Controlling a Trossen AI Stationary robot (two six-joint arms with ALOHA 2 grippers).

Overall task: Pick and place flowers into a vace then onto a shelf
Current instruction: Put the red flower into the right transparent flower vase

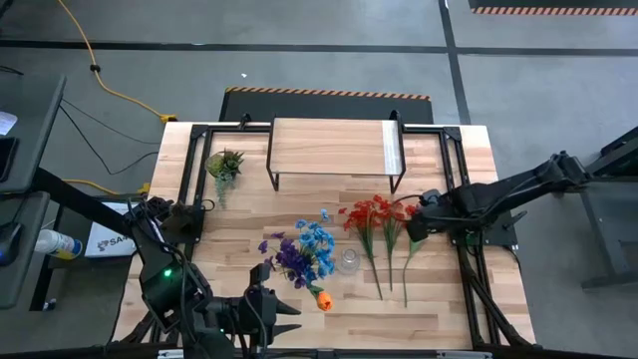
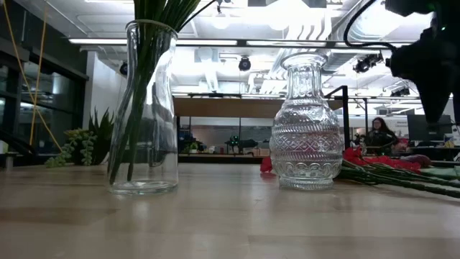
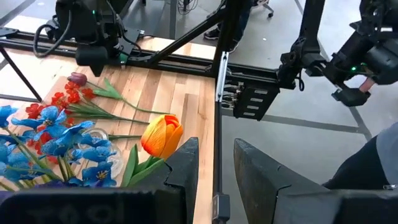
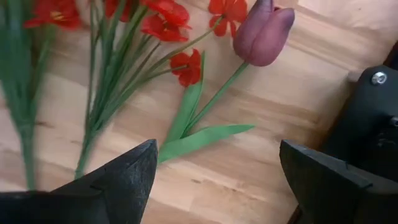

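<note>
Wooden tabletop [image 1: 439,299] — right hand [image 4: 217,180] spread above maroon tulip [image 4: 262,31]; left hand [image 3: 214,171] high

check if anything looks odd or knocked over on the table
Nothing is knocked over. The red flowers and the maroon tulip lie flat on the table, not yet in the empty patterned vase; the tall vase stands upright with stems.

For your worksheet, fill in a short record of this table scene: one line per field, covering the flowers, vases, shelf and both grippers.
Red flowers: lying flat on the table
Maroon tulip: lying beside the red ones
Blue flowers: stems in a vase
Orange tulip: by the left gripper
Patterned vase: upright, empty
Shelf: nothing on it
Left gripper: at the near table edge
Right gripper: open above the maroon tulip's stem
</note>
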